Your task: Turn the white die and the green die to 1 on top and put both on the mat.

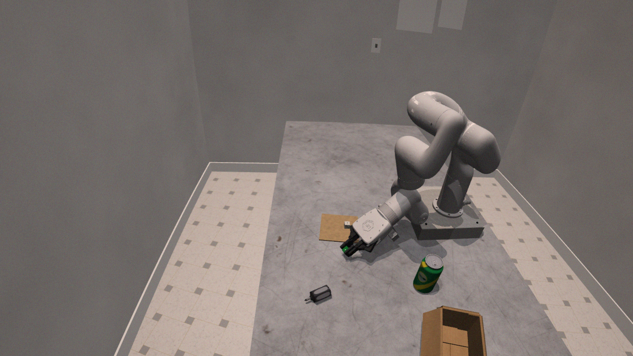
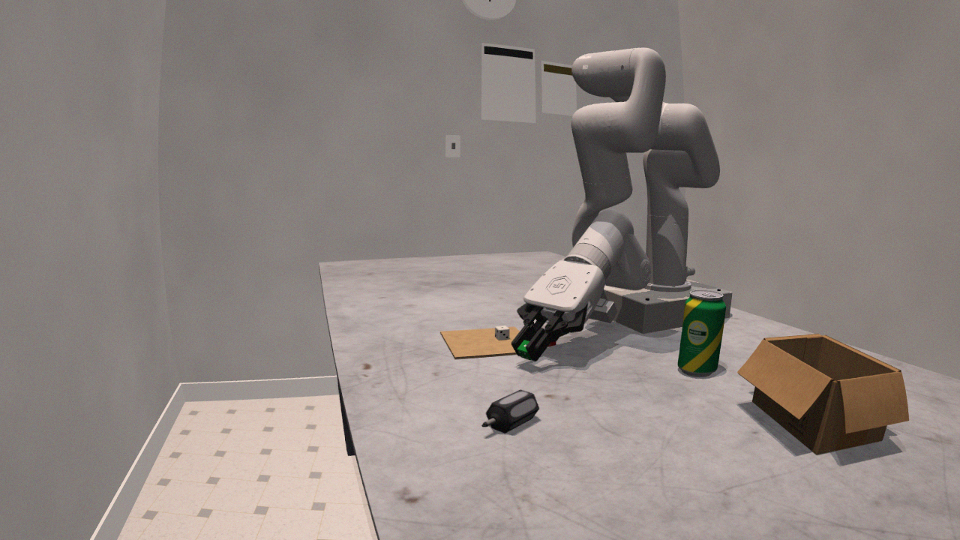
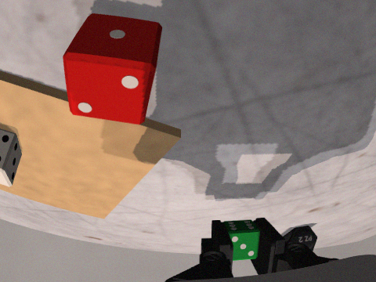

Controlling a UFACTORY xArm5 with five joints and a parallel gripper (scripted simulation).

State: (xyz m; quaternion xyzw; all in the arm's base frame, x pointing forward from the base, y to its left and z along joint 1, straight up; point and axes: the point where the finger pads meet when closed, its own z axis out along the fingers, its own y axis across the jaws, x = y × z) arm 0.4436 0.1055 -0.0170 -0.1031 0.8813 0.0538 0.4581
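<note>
Wrist view: pincer is pinched on the green die, held between the two black fingers; the die face toward the camera shows three white pips. A dark small object beyond the fingers carries small white marking that reads like "P2 2", hard to be sure. Red die sits ahead of the pincer, well apart from it, on the table just off the mat's corner; whether it touches the mat edge I cannot tell. It shows a single pip on one face, two on the face toward the camera. White die is on the mat, cut off by the picture's left edge.

Exterior view: pincer is low and tilted, close above the table, just beside the mat's near right corner, green die at its tip. White die lies flat on the mat. Hexagon logo on the pincer housing; lettering unreadable. Can, green with yellow stripes, has a round label too small to read. Open box and a dark small object lie apart on the table.
</note>
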